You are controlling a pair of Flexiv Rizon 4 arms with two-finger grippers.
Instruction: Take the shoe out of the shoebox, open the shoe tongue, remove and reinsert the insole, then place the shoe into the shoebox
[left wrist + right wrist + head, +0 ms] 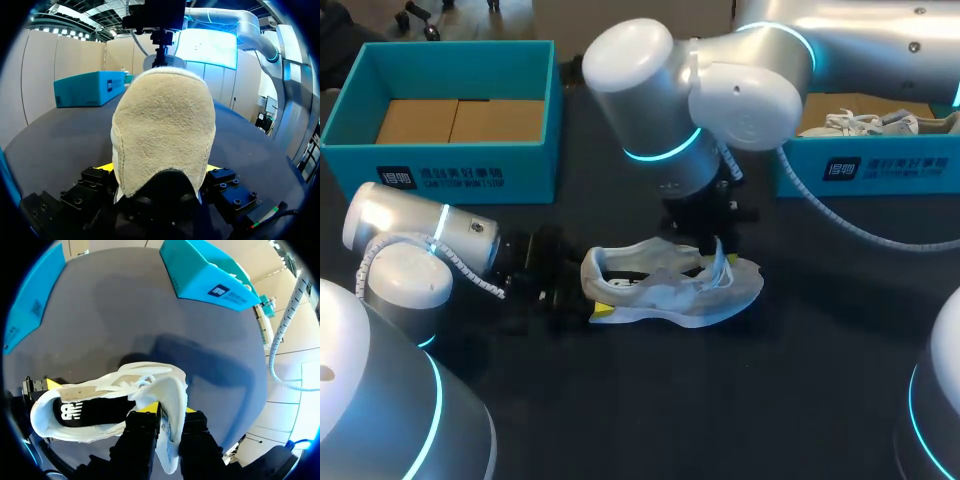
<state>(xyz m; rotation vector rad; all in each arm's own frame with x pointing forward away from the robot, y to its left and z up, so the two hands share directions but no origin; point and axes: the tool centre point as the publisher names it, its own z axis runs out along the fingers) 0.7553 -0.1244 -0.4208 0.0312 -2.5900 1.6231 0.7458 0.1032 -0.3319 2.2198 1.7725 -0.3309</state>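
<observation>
The shoe [670, 290] lies at the middle of the desk [740, 410], heel to the left and toe to the right. It is outside the open shoebox [440, 165] at the far left. Our left tool [160, 170] is clamped on the heel, with one yellow tip at each side. Our right tool [169, 412] is closed on the tongue [172, 390], which is pinched between its yellow tips. We judge the step in hand to be opening the tongue. The insole [85, 412] sits inside the shoe, not yet removed.

To do this step well, we draw the tongue up and toward the toe in a slow arc. Pulling straight up would risk lifting the shoe. The left tool should press the heel firmly down as the counterforce. We stop once the mouth is wide enough to reach the insole. Pulling too far may slip the thin tongue out of the grip or strain the laces.
</observation>
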